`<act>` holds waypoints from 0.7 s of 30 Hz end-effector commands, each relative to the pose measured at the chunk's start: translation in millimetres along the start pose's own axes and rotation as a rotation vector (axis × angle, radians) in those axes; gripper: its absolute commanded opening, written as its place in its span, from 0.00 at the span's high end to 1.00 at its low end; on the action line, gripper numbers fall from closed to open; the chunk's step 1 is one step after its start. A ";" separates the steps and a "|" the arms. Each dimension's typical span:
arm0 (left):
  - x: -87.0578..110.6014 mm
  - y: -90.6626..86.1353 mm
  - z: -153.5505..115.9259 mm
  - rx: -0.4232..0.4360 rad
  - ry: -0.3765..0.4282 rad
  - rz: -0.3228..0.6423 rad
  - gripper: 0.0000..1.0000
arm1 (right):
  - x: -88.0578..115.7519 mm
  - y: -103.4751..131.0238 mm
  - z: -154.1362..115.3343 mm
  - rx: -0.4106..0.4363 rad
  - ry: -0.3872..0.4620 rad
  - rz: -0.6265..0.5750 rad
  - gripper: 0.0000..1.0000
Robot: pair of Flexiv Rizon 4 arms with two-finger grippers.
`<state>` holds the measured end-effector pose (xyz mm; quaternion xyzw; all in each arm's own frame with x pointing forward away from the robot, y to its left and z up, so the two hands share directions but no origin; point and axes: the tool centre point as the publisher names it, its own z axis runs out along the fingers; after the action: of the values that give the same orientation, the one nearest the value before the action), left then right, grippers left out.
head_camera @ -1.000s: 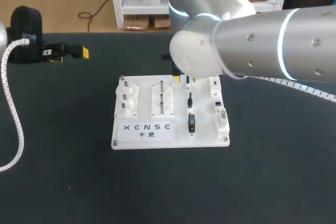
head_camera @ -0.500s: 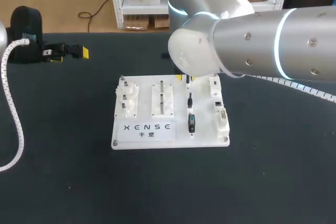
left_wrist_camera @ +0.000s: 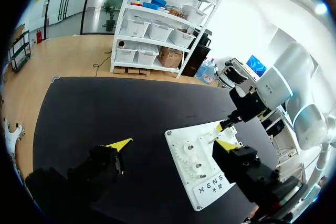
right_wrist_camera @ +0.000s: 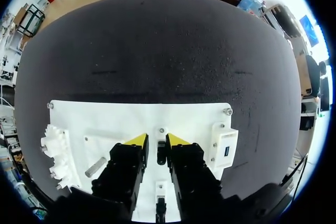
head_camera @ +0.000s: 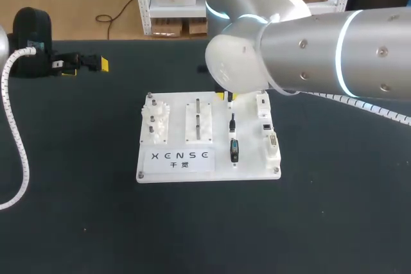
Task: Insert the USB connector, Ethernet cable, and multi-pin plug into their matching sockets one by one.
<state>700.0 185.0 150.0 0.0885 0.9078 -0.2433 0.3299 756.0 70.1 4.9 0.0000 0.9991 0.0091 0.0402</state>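
Note:
A white board (head_camera: 209,158) lies mid-table, with a row of sockets (head_camera: 268,134) along its right side. Two black plugs stand in its holders: a small one (head_camera: 232,121) and a larger one (head_camera: 234,150). My right gripper (head_camera: 225,96) hangs over the board's far edge. In the right wrist view this gripper (right_wrist_camera: 157,141) straddles a third black plug (right_wrist_camera: 162,153); its fingers are close together, and a thin strip of white shows between the plug and one finger. My left gripper (left_wrist_camera: 173,144) is wide open with nothing in it, off at the table's far left (head_camera: 87,63).
White gears (head_camera: 157,120) and a slotted white block (head_camera: 199,123) take up the board's left and middle. A socket with a blue inside (right_wrist_camera: 227,151) sits beside my right gripper. Black tabletop (head_camera: 334,210) surrounds the board on all sides.
My right gripper's fingers have drawn closer together around the black plug. The right arm shifted very slightly. The left arm has stayed where it was.

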 end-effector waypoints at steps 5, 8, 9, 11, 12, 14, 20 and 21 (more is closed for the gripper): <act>0.0 0.0 0.0 0.000 0.000 0.000 0.00 | 0.1 0.5 0.3 0.001 0.000 0.000 0.98; 0.0 0.0 0.0 0.000 0.000 0.000 0.00 | 0.2 0.9 -1.4 0.001 -0.003 0.000 1.00; 0.0 0.0 0.0 0.000 0.000 0.000 0.00 | 0.0 1.0 -2.1 0.002 -0.006 -0.001 1.00; 0.0 0.0 0.0 0.000 0.000 0.000 0.00 | -0.4 0.9 -2.4 0.010 -0.012 -0.004 1.00; 0.0 0.0 0.0 0.000 0.000 0.000 0.00 | -0.5 1.0 -2.5 0.011 -0.012 -0.004 1.00; 0.0 0.0 0.0 0.000 0.000 0.000 0.00 | -0.9 0.9 -2.8 0.018 -0.013 -0.007 1.00; 0.0 0.0 0.0 0.000 0.000 0.000 0.00 | -1.5 1.7 -6.1 0.042 -0.012 -0.014 1.00; 0.0 0.0 0.0 0.000 0.000 0.000 0.00 | -1.6 1.5 -6.9 0.042 -0.012 -0.014 1.00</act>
<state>700.0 184.9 150.0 0.0885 0.9078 -0.2433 0.3299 756.4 68.1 9.5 -0.0061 0.9988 -0.0122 0.0472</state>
